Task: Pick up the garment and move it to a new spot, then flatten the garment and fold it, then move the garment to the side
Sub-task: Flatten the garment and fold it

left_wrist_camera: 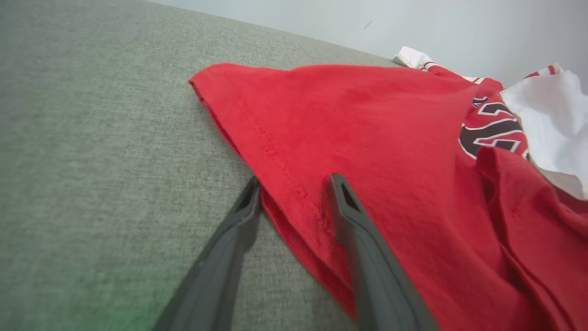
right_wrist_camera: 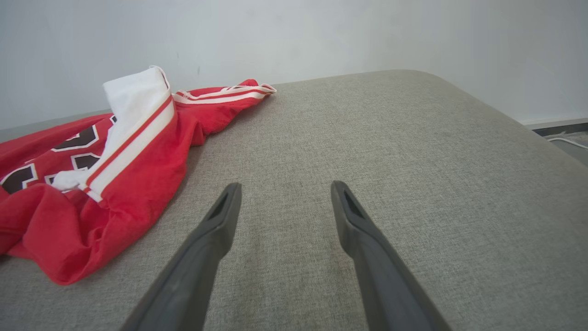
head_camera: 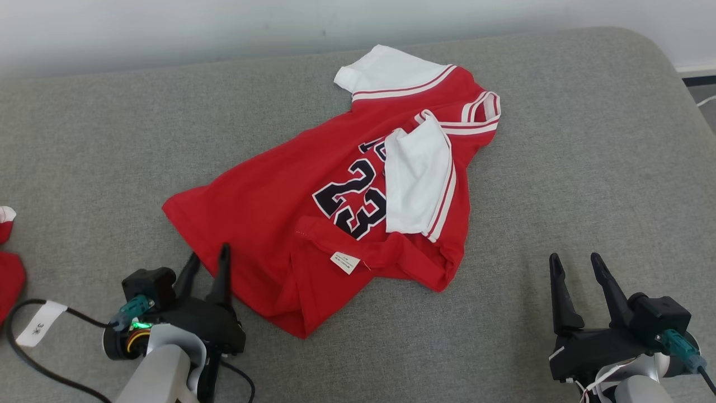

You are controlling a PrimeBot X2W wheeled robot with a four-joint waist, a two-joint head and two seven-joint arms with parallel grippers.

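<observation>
On the grey cushion [head_camera: 559,168] the jersey [head_camera: 279,224] lies diagonally, collar [head_camera: 482,107] far-right.

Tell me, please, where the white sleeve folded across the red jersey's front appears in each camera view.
Head view: the white fabric sleeve lies right of centre, in the upper half, on the red jersey.
Left wrist view: at the right edge, upper half.
Right wrist view: upper left, raised in a fold.
Shared landmark: the black number 23, just left of the sleeve in all three pictures.
</observation>
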